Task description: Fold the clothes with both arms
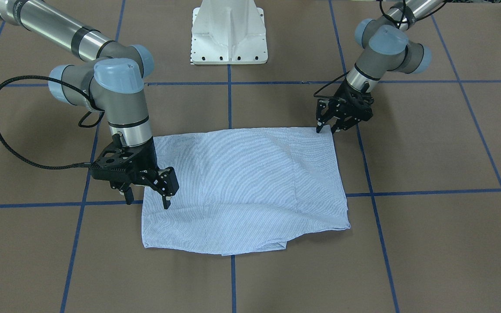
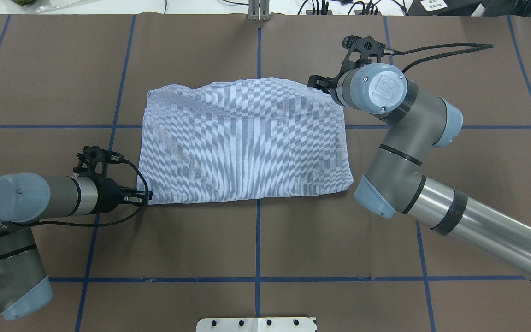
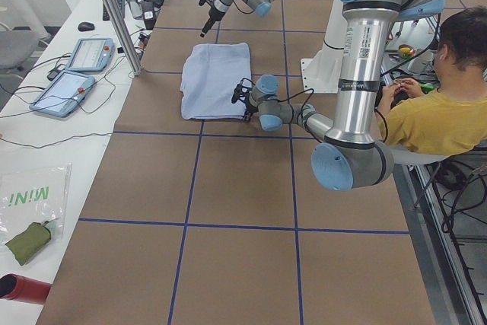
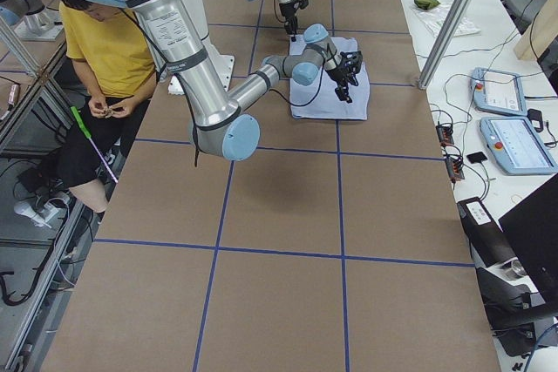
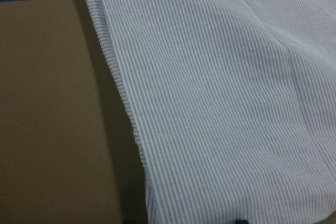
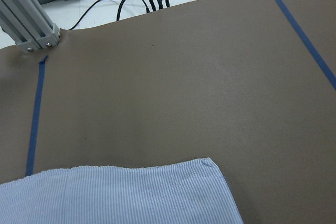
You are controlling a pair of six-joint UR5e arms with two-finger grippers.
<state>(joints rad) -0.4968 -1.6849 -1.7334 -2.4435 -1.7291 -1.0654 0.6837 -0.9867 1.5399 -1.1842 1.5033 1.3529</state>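
1. The shirt (image 1: pixel 242 182) is lying flat on the brown tabletop (image 1: pixel 429 252), in the middle of the front-facing view. It is already showing as a rough rectangle, with no sleeve sticking out and no collar or buttons on the upper face.
2. Along its lower edge in that view, further layers of cloth are peeking out from under the top one. A diagonal crease is also running down its right half, so the cloth is evidently lying in several layers.
3. The left gripper (image 1: pixel 327 129) is standing at the rectangle's upper right corner in the front-facing view. Its jaws are standing partly apart, pointing down at that corner and gripping nothing. In the left wrist view the shirt's edge is running up from between two dark tips at the bottom of the frame. Whether those tips are touching the cloth cannot be told.
4. The right gripper (image 1: pixel 147 201) is hanging at the rectangle's left edge, toward the lower left. Its jaws are gaping wide, one tip over bare tabletop and the other over the cloth, and they are holding nothing.
5. By my judgement the task is running well past halfway, with the sleeves and sides looking tucked in. What is probably remaining is a last fold to halve the rectangle, for which neither gripper is yet pinching the cloth.
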